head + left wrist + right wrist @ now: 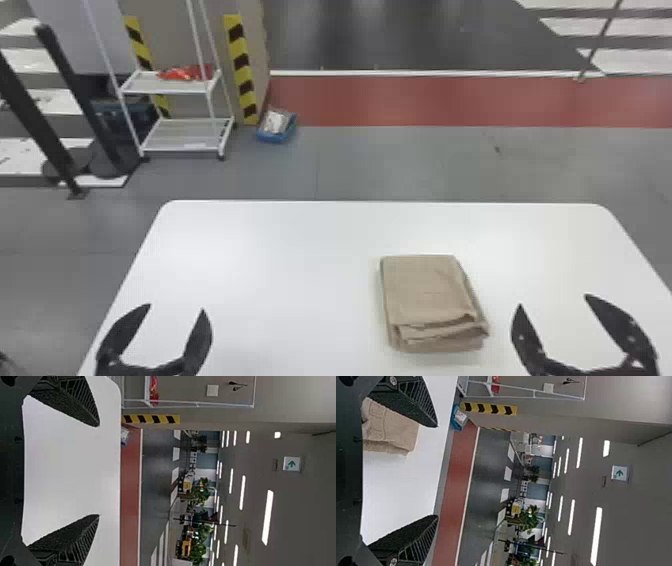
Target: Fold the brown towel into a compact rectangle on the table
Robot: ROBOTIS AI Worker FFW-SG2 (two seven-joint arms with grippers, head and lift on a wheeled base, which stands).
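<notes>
The brown towel [427, 292] lies folded into a small thick rectangle on the white table [275, 275], right of the middle, its layered edges uneven on the near side. My left gripper [176, 307] is open at the table's near left, well away from the towel; in the left wrist view the left gripper [99, 471] has nothing between its fingers. Just right of the towel, my right gripper [552, 301] stands open and apart from it. In the right wrist view the towel [391, 429] is partly hidden behind one finger of the right gripper [438, 471].
Beyond the table's far edge, a white wheeled rack [175, 135] with a red item stands on the floor at the left. Near it lies a blue box [276, 125]. Black posts [82, 95] rise at the far left.
</notes>
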